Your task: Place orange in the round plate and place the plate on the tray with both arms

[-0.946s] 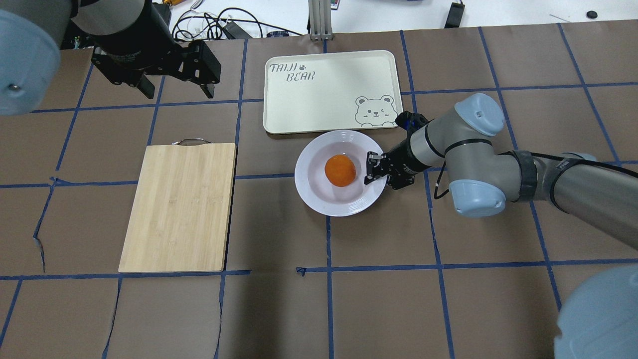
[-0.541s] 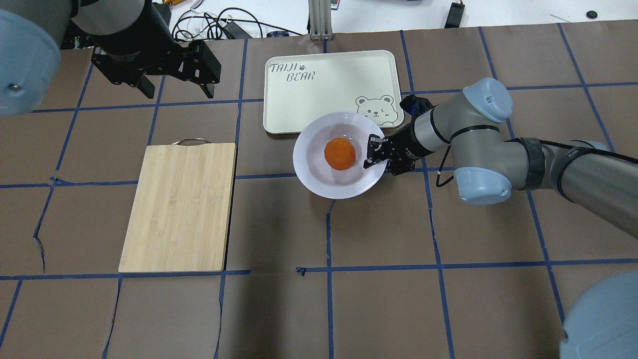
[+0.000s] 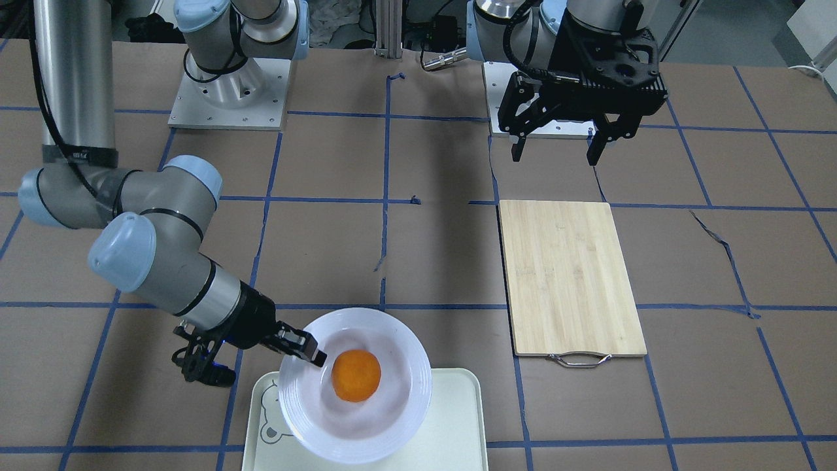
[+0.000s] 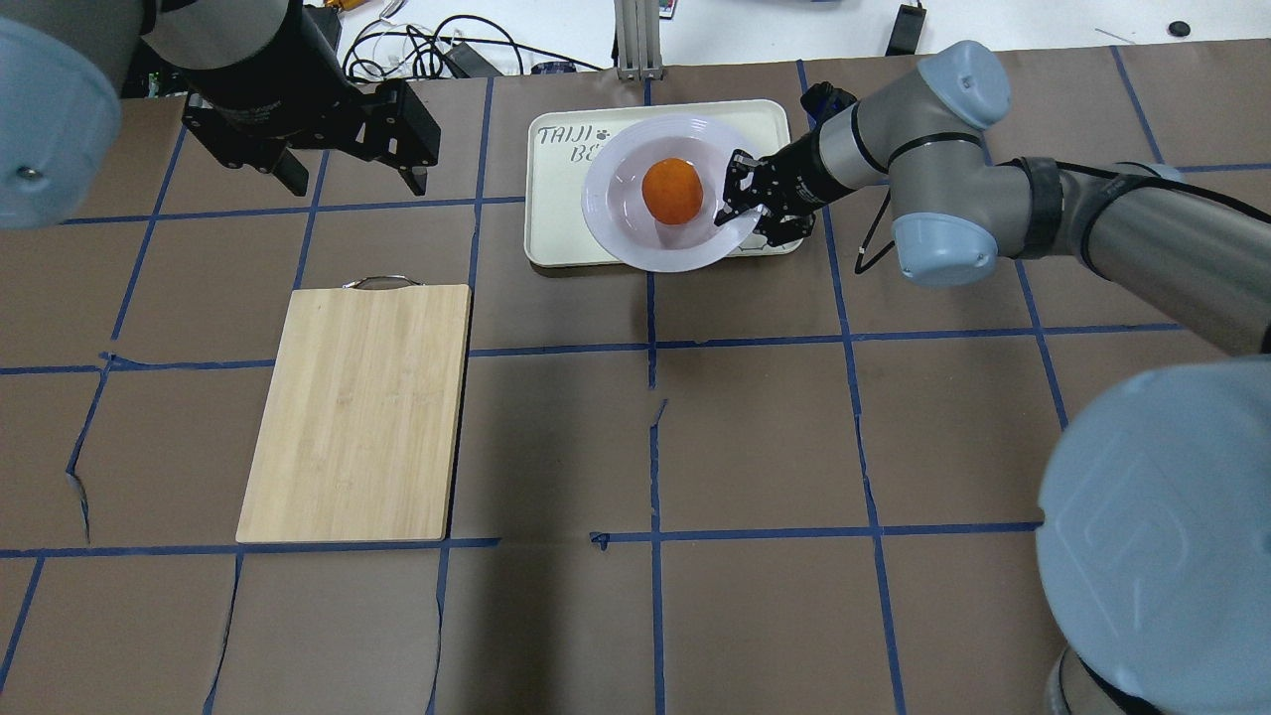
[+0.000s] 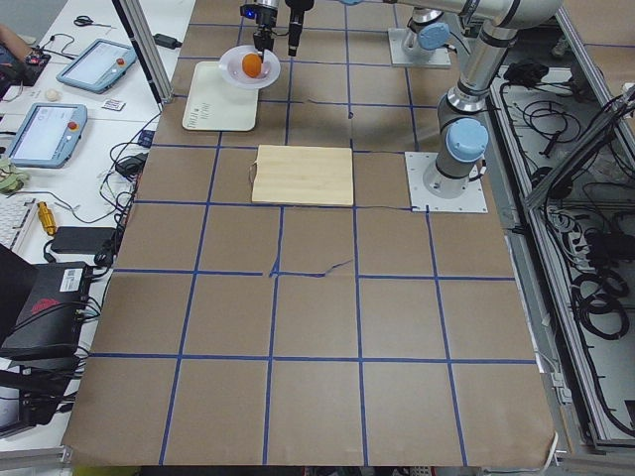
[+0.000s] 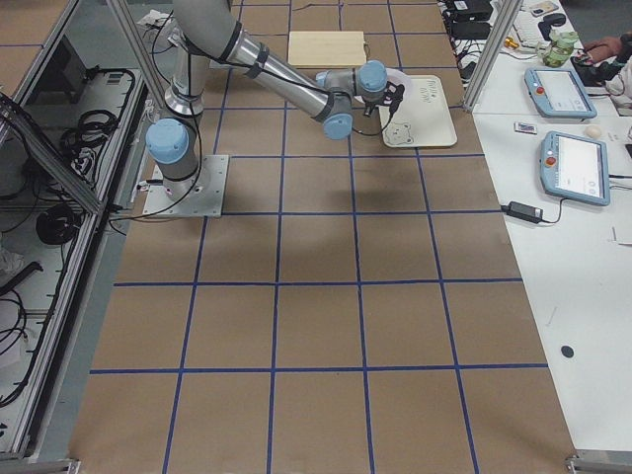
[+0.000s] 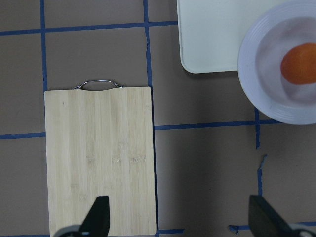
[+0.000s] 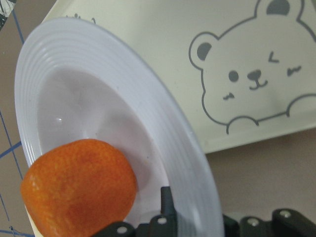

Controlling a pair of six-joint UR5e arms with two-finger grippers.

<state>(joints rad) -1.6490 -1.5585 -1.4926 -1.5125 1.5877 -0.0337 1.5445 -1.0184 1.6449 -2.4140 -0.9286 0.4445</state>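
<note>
The orange (image 4: 672,191) lies in the sunken centre of the white round plate (image 4: 621,189). My right gripper (image 4: 735,199) is shut on the plate's right rim and holds it slightly tilted over the near half of the tray (image 4: 566,233). The plate's edge overhangs the tray's front side and the bear print shows beside it. In the right wrist view the orange (image 8: 79,187) sits low in the plate (image 8: 163,128), with the bear face (image 8: 247,74) beyond. My left gripper (image 4: 357,186) hangs open and empty at the back left, away from the plate.
A bamboo cutting board (image 4: 357,412) with a metal handle lies on the left of the brown papered table, below my left gripper. Cables and a metal post stand behind the tray. A person's hands and tablets show on the side bench.
My right gripper has carried the plate with the orange off the table, away from the robot, to over the tray. The left arm has not moved.
</note>
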